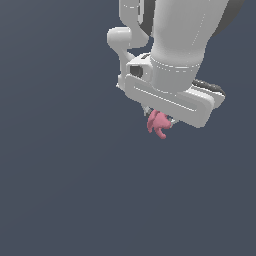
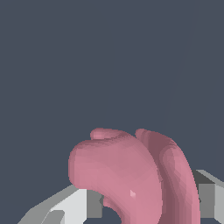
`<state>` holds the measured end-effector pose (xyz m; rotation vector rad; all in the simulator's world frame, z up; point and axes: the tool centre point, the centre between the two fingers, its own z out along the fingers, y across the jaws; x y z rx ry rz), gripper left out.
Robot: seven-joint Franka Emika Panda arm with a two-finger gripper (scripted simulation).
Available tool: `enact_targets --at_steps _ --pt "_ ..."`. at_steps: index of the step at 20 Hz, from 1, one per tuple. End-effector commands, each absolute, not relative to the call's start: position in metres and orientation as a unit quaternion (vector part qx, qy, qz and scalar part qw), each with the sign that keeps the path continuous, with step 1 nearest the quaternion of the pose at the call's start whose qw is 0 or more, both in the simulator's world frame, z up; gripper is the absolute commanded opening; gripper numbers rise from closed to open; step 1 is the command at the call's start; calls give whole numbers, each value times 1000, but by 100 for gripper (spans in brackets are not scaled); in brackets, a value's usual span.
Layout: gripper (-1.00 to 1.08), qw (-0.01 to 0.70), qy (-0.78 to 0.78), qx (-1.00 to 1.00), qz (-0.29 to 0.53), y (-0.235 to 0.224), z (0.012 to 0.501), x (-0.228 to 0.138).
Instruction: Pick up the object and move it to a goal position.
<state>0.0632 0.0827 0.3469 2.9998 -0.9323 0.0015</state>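
Observation:
The object [image 1: 158, 123] is a small pink lumpy piece with stubby prongs, hanging just under the white hand of my arm in the exterior view. My gripper [image 1: 159, 116] is shut on the object, and its fingers are mostly hidden behind the hand and the piece. In the wrist view the object [image 2: 131, 175] fills the lower middle as a large pink lump, with a grey and white fingertip [image 2: 87, 203] on one side and another fingertip [image 2: 208, 192] on the other, both pressed against it.
A plain dark blue-grey background [image 1: 60, 175] surrounds the arm in both views. The white arm body [image 1: 180, 35] rises out of the exterior view's top right.

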Motion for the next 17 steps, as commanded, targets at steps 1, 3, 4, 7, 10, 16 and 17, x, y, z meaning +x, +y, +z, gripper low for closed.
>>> enact_targets --at_steps 1,3,4,7,10,16,17 --pt "-100 0 -297 955 0 87 357 68" --pt "-100 0 -297 955 0 90 363 71" --pt "-100 0 -297 955 0 91 365 72" --pt "-100 0 -297 955 0 94 371 75" --pt "-100 0 -297 955 0 96 375 77" --pt "-100 0 -297 955 0 97 377 78" --pt "-100 0 -297 955 0 97 377 78"
